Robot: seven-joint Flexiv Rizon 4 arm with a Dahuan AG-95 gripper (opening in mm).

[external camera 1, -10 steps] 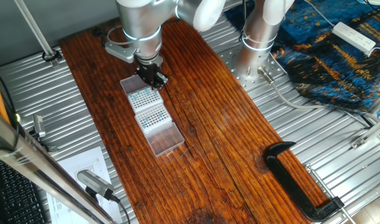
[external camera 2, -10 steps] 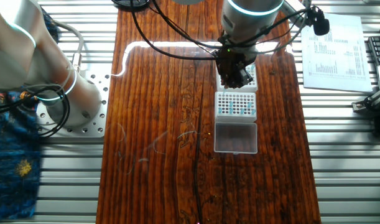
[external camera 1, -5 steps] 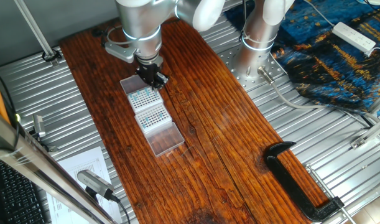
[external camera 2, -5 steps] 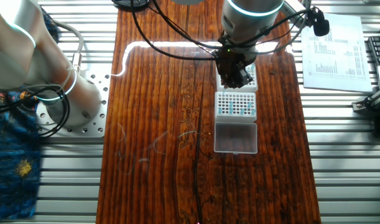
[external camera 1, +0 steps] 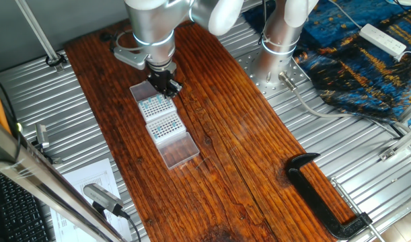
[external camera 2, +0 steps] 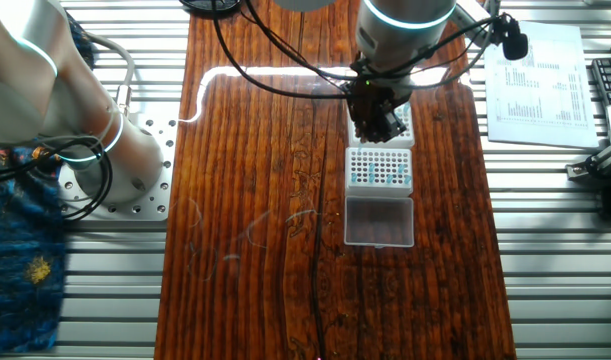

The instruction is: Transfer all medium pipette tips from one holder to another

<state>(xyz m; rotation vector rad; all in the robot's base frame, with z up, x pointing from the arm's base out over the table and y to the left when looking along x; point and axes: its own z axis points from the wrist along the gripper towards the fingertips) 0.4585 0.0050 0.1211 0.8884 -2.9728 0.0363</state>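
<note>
Two white holders lie end to end on the wooden board. The nearer holder (external camera 1: 164, 124) (external camera 2: 379, 168) shows a grid of dark holes with a few small teal-blue dots, the medium pipette tips (external camera 1: 163, 123) (external camera 2: 377, 170). The farther holder (external camera 1: 151, 104) (external camera 2: 406, 127) also shows bluish dots, and in the other fixed view the arm covers most of it. My gripper (external camera 1: 167, 87) (external camera 2: 381, 126) points down over the farther holder's edge. Its dark fingers look close together, but they are too small to tell whether they are shut or whether a tip sits between them.
A clear plastic lid (external camera 1: 177, 149) (external camera 2: 379, 220) lies just in front of the nearer holder. A black clamp (external camera 1: 326, 195) grips the board's corner. The robot base (external camera 1: 279, 47) (external camera 2: 95, 160) stands beside the board. Printed sheets (external camera 2: 540, 75) and cables lie on the metal table.
</note>
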